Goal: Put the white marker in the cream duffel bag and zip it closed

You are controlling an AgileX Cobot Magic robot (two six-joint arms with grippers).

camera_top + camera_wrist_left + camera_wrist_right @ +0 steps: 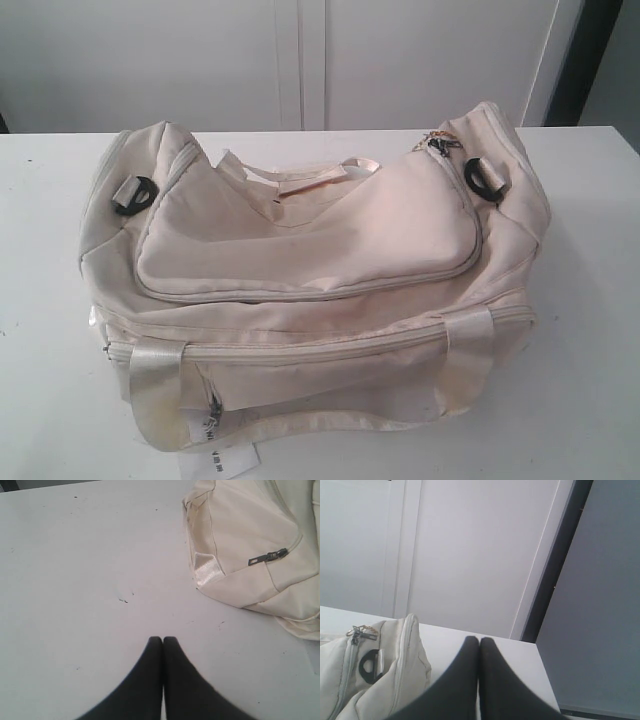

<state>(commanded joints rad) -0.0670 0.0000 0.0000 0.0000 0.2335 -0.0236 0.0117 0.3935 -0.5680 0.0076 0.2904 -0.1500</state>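
As you look from outside, the cream duffel bag (300, 250) sits mid-frame on the white counter (590, 350). At the left wrist, your left pincer (162, 639) is pressed together over the counter, bag near. At the right wrist, your right pincer (479, 640) is pressed together too, beside the bag's end.

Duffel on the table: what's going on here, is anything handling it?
Nothing is touching it right now. The duffel sits on the table with its top flap lying down and looking zipped. No marker shows in any view. The left gripper is shut and empty over bare table beside the bag. The right gripper is shut and empty near the bag's end. Neither arm appears in the exterior view.
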